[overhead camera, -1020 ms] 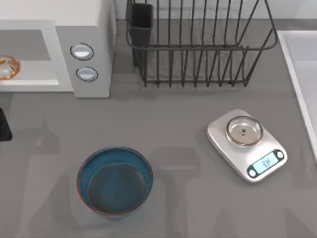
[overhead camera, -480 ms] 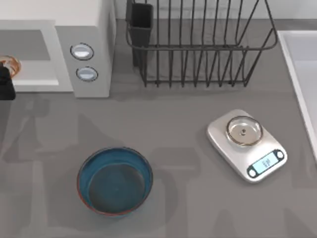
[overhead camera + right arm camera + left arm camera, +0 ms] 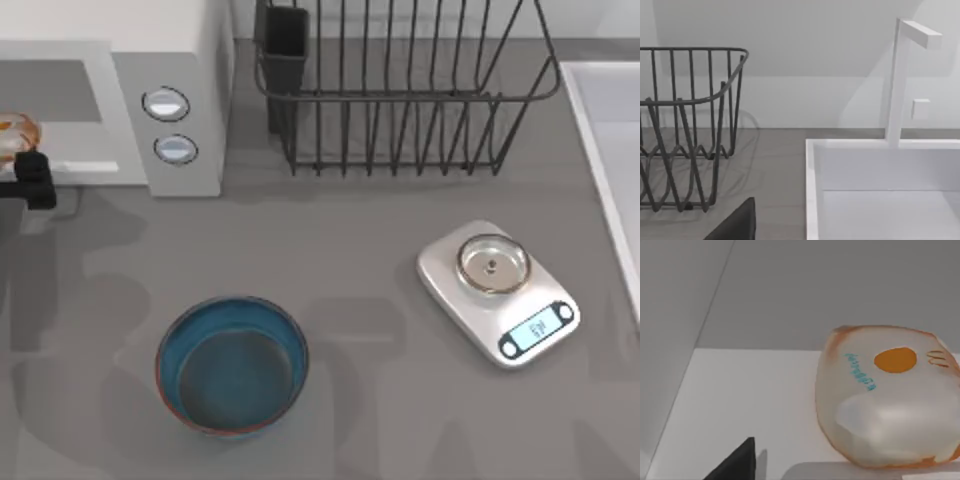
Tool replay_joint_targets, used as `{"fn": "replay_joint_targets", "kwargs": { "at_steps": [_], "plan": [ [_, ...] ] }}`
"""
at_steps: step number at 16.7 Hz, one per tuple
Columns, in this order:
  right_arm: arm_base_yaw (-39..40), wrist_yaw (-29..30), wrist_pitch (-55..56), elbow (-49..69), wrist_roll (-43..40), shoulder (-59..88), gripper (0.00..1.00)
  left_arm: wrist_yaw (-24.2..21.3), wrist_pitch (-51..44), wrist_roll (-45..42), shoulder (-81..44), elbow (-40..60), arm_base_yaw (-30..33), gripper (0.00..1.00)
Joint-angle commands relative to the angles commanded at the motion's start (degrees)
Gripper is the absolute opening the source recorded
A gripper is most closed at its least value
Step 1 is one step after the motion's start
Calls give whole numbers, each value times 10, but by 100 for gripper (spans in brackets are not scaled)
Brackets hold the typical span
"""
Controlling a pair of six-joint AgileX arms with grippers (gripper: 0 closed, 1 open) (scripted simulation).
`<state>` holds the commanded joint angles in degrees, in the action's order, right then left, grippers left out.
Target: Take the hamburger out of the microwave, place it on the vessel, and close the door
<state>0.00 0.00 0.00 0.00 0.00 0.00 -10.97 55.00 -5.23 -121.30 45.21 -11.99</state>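
The white microwave (image 3: pixel 170 90) stands at the table's back left with its grey cavity open. The hamburger (image 3: pixel 12 135) (image 3: pixel 890 400), a cream lump with an orange spot, lies on the cavity floor at the top view's left edge. My left gripper (image 3: pixel 30 180) is at the cavity's front sill, just in front of the hamburger and apart from it, open; one dark fingertip (image 3: pixel 737 465) shows in the left wrist view. The vessel (image 3: pixel 232 365), a blue bowl with a reddish rim, sits empty at front left. The door is out of view. A fingertip (image 3: pixel 737 225) of my parked right gripper faces the sink.
A black wire dish rack (image 3: pixel 400 90) (image 3: pixel 685 125) stands at the back centre. A small silver kitchen scale (image 3: pixel 497 292) sits right of centre. A white sink (image 3: pixel 610 150) (image 3: pixel 880 190) with a tap (image 3: pixel 900 80) runs along the right edge.
My left gripper rose from the table's left edge to the microwave opening, then shifted a little to the right along the sill. Nothing else moved.
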Motion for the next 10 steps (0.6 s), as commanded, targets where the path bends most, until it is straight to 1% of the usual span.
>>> {"fn": "replay_joint_targets", "kwargs": {
  "at_steps": [5, 10],
  "plan": [
    [0, 0, 0, 0, 0, 0, 100, -12, 62, 0, -130, 66, 2, 100],
    [0, 0, 0, 0, 0, 0, 100, -17, 95, 2, -197, 106, 9, 100]
  ]
}}
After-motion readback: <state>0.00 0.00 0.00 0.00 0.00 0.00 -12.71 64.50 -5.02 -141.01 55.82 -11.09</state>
